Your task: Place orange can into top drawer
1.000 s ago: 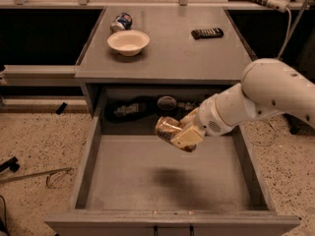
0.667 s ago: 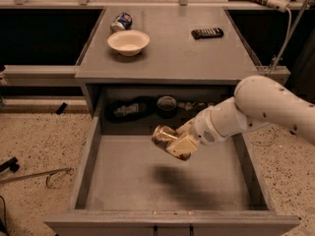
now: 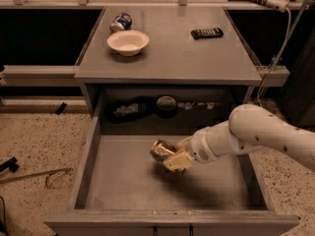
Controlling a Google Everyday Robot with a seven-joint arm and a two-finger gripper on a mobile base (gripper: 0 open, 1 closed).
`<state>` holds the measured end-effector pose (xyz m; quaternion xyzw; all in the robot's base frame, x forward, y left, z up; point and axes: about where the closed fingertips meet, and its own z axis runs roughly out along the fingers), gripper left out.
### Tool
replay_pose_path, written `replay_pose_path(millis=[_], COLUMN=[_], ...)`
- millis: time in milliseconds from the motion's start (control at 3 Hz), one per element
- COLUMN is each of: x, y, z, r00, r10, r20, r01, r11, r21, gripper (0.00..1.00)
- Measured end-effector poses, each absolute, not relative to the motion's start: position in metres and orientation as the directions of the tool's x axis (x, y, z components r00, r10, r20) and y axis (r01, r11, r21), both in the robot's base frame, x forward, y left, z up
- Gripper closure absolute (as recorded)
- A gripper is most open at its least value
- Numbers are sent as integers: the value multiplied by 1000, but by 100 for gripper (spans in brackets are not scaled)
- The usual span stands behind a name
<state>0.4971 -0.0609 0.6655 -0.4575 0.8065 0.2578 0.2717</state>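
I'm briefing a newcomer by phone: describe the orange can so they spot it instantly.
Start at the open top drawer below the grey tabletop. Over its middle, the gripper of the white arm holds the orange can. It is shiny orange-gold and brown, unlike the blue-and-white can lying on the tabletop beside the bowl.

Cream pincer (image 3: 173, 160) over grey drawer (image 3: 123, 183) grips orange can (image 3: 160, 150).

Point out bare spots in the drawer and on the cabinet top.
Top drawer: floor bare left of the orange can, held mid-drawer by the gripper; front strip free. Cabinet top: open between bowl and remote, and along the front edge. Crowded: back-left, bowl beside blue-and-white can.
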Motion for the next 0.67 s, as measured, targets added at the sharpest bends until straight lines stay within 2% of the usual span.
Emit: replay_pose_path(millis=[667], x=[503], y=[-43], z=[631], r00=[-468], r10=[-611], r20=[-638], r01=[-856], r11=[494], r21=[155], gripper=[100])
